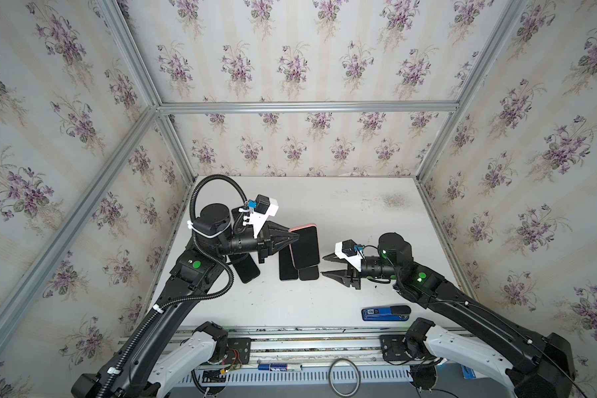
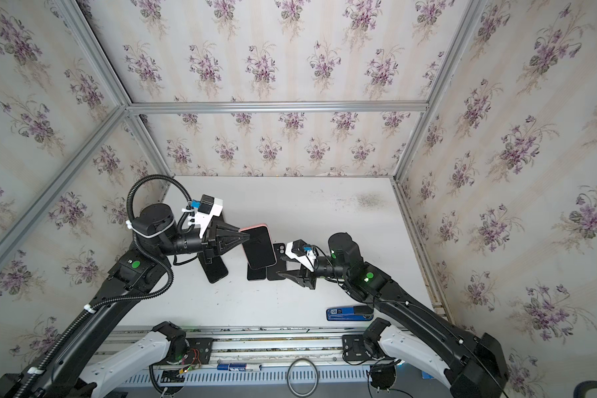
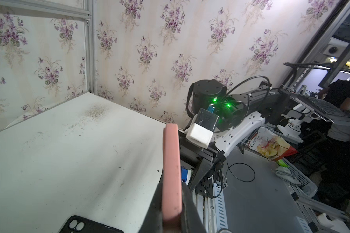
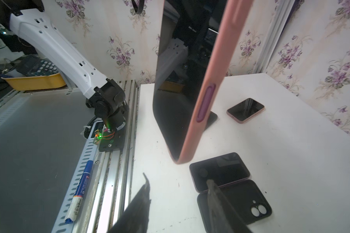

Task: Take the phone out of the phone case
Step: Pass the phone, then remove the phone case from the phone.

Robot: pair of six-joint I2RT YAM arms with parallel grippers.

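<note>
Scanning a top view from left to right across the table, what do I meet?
Black phone-shaped slab lying flat → left gripper, shut on the next item → phone in pink case → right gripper, open → blue-and-black oblong item near the front edge.

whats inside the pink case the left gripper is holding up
A phone with a dark screen fills the pink case, which the left gripper grips. The phone's back is hidden by the case.
</note>
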